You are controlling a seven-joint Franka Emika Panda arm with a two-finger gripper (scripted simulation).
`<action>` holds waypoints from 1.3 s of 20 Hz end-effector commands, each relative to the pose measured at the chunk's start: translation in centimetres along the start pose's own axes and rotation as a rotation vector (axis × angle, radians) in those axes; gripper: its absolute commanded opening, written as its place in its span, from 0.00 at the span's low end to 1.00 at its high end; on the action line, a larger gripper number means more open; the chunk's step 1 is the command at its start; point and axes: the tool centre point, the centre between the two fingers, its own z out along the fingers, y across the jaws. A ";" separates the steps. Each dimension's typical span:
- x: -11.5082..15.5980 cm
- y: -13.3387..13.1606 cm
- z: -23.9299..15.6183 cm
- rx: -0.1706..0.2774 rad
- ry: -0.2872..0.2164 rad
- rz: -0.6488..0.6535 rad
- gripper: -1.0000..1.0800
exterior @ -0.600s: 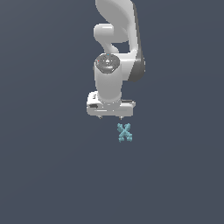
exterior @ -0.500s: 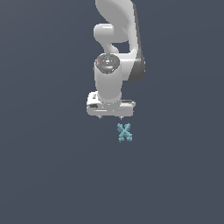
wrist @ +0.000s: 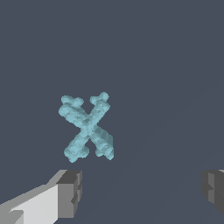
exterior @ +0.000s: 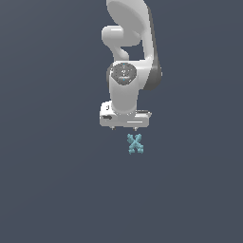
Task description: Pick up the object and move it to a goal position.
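Arm: we see the white Panda arm [exterior: 127, 52] reaching down over a plain dark grey floor [exterior: 47, 180].
Gripper: our gripper [exterior: 124, 128] hangs with its jaws spread wide, holding nothing.
Object: we find the teal X-shaped object [exterior: 135, 144] lying flat on the floor near the middle, just beside the gripper, untouched.

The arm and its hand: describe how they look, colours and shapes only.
The arm is glossy white with rounded, bulbous links and a dark strip down one side. A round grey joint cap faces the exterior view. The hand is a flat white block; its fingertips are blocky dark grey pads on white fingers. No cables show.
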 end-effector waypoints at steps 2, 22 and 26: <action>0.0 0.0 0.0 0.000 0.001 0.000 0.96; 1.7 -5.6 5.8 -0.023 0.082 -0.090 0.96; 1.7 -5.8 5.9 -0.023 0.082 -0.092 0.96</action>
